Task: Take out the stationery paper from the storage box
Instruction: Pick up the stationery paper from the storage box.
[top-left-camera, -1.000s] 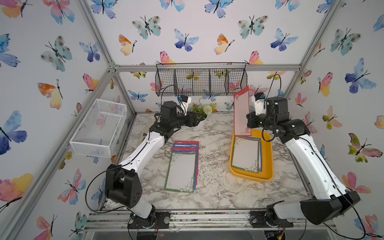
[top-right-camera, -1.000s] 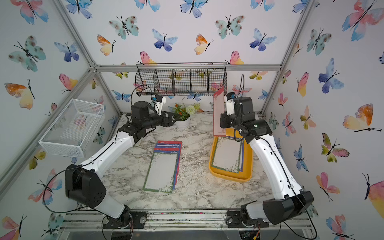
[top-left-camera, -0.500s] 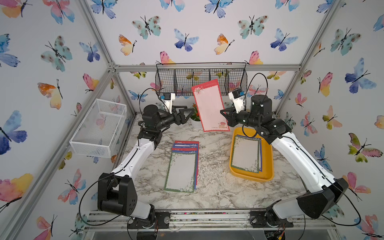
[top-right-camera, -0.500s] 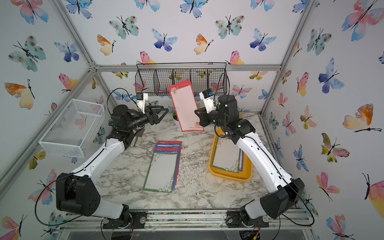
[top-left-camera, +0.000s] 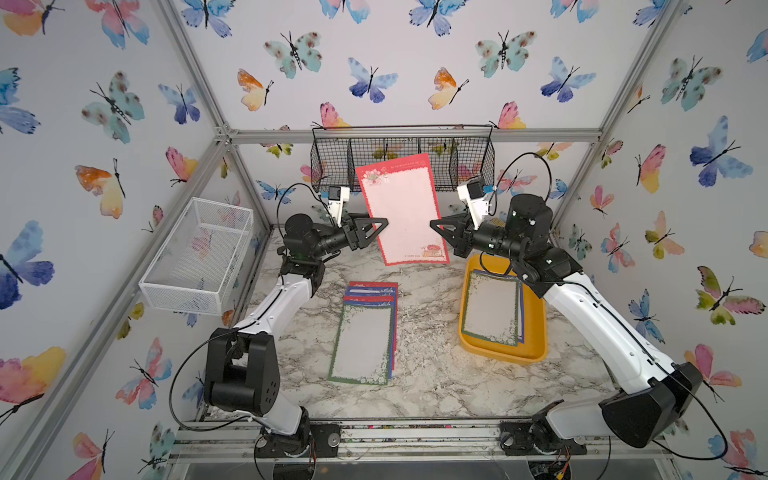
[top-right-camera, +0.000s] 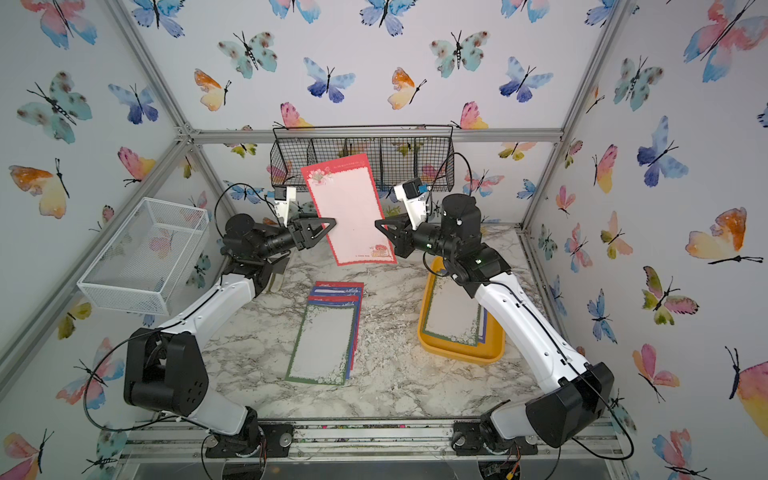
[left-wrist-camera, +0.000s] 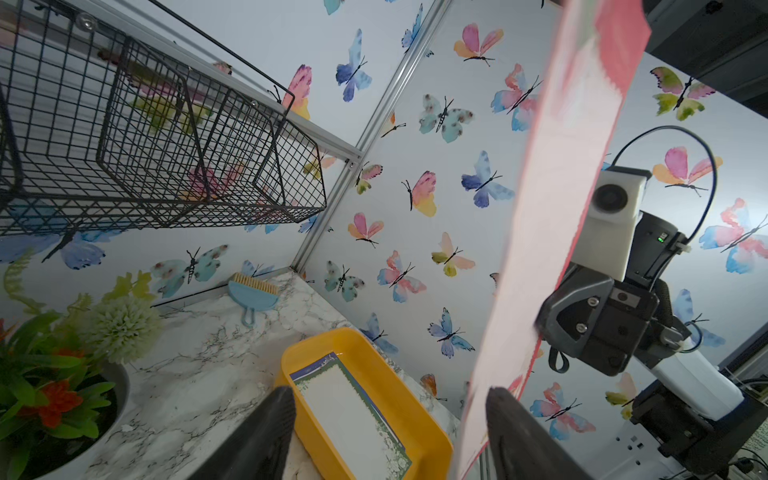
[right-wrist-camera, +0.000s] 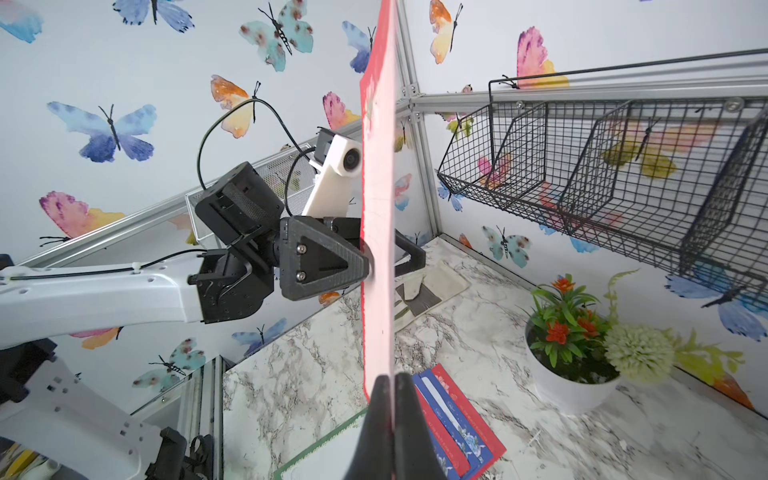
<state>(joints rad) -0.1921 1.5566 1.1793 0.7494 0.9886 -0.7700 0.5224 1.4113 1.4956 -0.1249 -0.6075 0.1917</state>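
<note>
Holding: right gripper (right-wrist-camera: 390, 386) clamped on red-bordered stationery paper (top-left-camera: 401, 208) | left gripper (top-left-camera: 383, 225) has arrived since, jaws wide, now straddling its opposite edge.

Marble tabletop (top-left-camera: 424, 345) — stationery paper stack (top-left-camera: 363, 338), storage box (top-left-camera: 535, 332), potted plant (right-wrist-camera: 570, 388), blue brush (left-wrist-camera: 252, 291) lie on it.

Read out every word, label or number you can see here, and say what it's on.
None can be read.
Pink letter sheet with a red floral border: a line of print in its top border and a short one near its bottom edge, both too small to read.
Bordered sheets stacked on the marble table, and those in the yellow-orange plastic tray: no text discernible.
</note>
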